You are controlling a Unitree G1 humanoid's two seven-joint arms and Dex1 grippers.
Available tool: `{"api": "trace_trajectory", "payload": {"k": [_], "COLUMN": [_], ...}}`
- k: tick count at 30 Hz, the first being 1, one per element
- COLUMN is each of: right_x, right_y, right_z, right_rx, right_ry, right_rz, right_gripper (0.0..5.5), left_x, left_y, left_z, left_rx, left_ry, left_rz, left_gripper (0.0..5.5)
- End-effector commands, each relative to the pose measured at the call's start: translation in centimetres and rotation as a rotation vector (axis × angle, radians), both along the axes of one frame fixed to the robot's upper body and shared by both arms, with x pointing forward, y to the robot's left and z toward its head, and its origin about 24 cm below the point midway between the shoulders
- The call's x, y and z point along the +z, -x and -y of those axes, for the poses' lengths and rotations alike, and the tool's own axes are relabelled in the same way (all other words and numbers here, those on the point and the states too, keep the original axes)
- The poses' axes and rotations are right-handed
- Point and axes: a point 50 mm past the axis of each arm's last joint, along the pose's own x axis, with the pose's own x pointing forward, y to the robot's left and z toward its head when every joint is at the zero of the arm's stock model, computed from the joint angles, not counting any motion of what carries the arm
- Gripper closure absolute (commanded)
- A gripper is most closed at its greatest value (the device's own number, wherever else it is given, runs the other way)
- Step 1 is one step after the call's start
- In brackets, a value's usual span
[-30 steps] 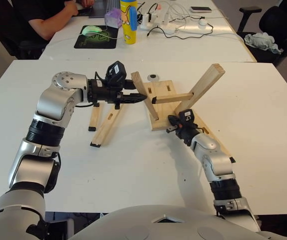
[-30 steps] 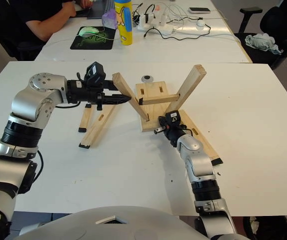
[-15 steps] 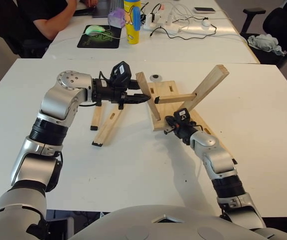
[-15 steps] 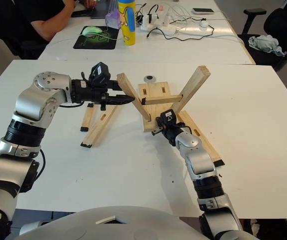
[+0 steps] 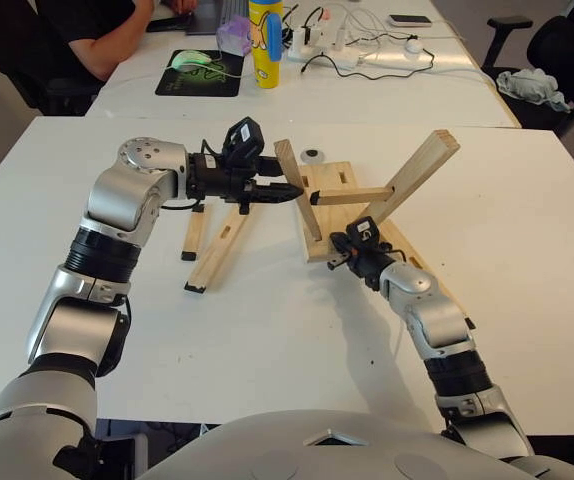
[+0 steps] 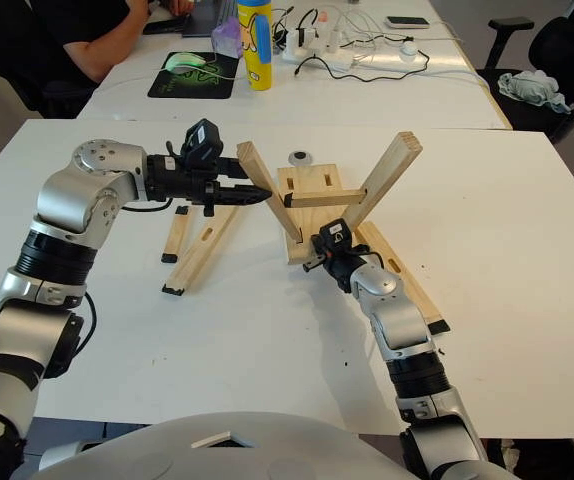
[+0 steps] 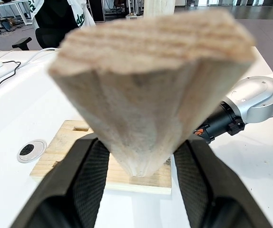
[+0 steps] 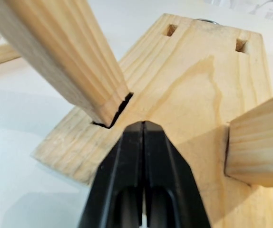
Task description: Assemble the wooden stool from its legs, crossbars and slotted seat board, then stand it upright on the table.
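Slotted seat board (image 5: 335,182) lies near the worktop's (image 5: 267,330) far edge. Left hand (image 5: 287,190) clamps 1 slanted leg (image 5: 303,208) standing in it; right hand (image 5: 334,263), fingers together, is over the board.

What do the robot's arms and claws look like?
The left arm and right arm have rounded silver shells and black ribbed joints. The left claw and right claw are black and taper to a point. A black cable loops at the left wrist.

Left arm (image 5: 132,195) bent inward, left jaws gripping leg (image 5: 310,215), right jaws closed
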Motion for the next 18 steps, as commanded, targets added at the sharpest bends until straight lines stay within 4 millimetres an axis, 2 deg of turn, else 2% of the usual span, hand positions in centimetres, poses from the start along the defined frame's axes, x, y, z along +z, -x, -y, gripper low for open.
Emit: {"api": "trace_trajectory", "payload": {"k": [1, 7, 12, 18], "right_x": [-6.6, -6.8, -6.7, -6.4], "right_y": [5.1, 5.1, 5.1, 5.1], "right_z": [-0.5, -0.5, -0.8, -1.2], "right_rx": [0.064, 0.077, 0.107, 0.127], "right_ry": [0.054, 0.077, 0.067, 0.054], "right_rz": [-0.41, -0.405, -0.405, -0.394], "right_gripper": [5.5, 5.5, 5.5, 5.5], "left_x": [-8.4, -8.3, -8.8, -8.7], "left_y": [2.9, 2.9, 2.8, 2.9], "left_z": [1.7, 2.7, 2.3, 3.4], "left_rx": [-0.093, -0.121, -0.099, -0.179], "left_ry": [-0.219, -0.24, -0.249, -0.312], "left_rz": [-0.344, -0.328, -0.353, -0.342], "left_gripper": [3.47, 3.47, 3.47, 3.47]}}
